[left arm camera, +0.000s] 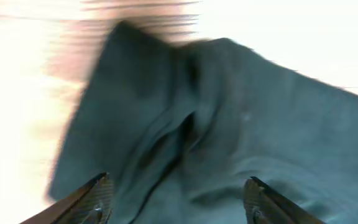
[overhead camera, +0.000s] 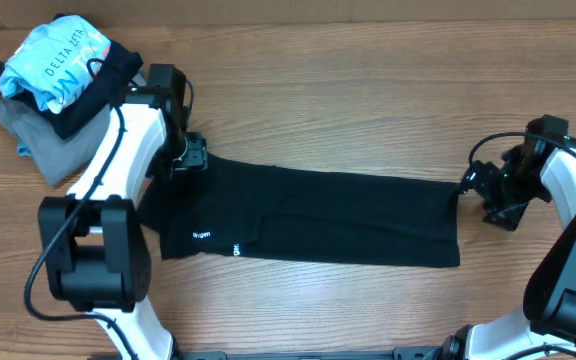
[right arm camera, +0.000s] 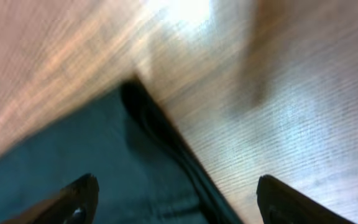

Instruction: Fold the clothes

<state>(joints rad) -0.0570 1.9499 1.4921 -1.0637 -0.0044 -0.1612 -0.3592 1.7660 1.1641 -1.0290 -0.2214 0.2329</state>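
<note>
Overhead: black garment (overhead camera: pixel 318 215) lies flat on counter (overhead camera: pixel 368 90), betw. L pincer (overhead camera: pixel 190 155) at its far-left corner & R pincer (overhead camera: pixel 473 185) at its right edge. Wrist views: L pincer part open, R pincer open, gripping nothing. L arm hides garment's left end; L wrist view blurred.

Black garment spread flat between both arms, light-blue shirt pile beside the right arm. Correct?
Not quite. The light-blue shirt pile sits beside the left arm, not the right, as the overhead view shows. The black garment is spread flat between them as stated.
</note>
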